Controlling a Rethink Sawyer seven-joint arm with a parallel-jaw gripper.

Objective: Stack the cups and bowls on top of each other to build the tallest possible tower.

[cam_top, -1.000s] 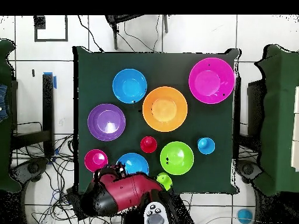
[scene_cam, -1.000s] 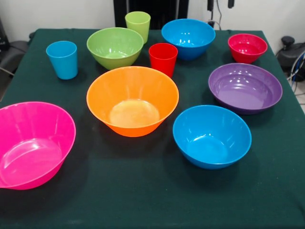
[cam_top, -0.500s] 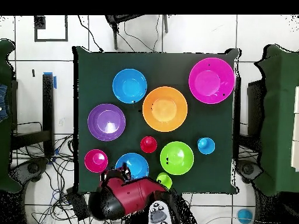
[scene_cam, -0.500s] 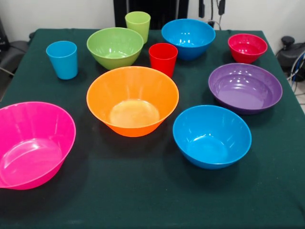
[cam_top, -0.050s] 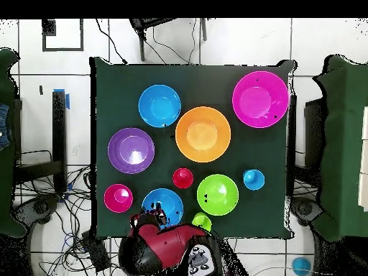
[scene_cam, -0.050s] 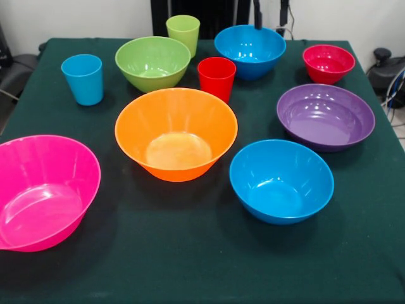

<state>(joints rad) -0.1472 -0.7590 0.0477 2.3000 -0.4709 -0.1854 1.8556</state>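
**Ten pieces spread on green cloth, none yet stacked**

Seven bowls and three cups stand apart on the dark green table, every one upright and empty. The large orange bowl sits near the middle, with the large pink bowl at the front-left corner in the front view and a blue bowl to the orange bowl's right. Behind that blue bowl lies the purple bowl, and beyond it the small red bowl. Along the far side stand the lime green bowl, the lime green cup just behind it, and the second blue bowl. The red cup stands between the green bowl and the orange bowl's rim; the light blue cup stands alone to the left.

The gripper shows as two dark fingers at the top edge, set apart with a clear gap, above the far blue bowl and holding nothing. From overhead, the red arm hangs over the table's edge beside that bowl.
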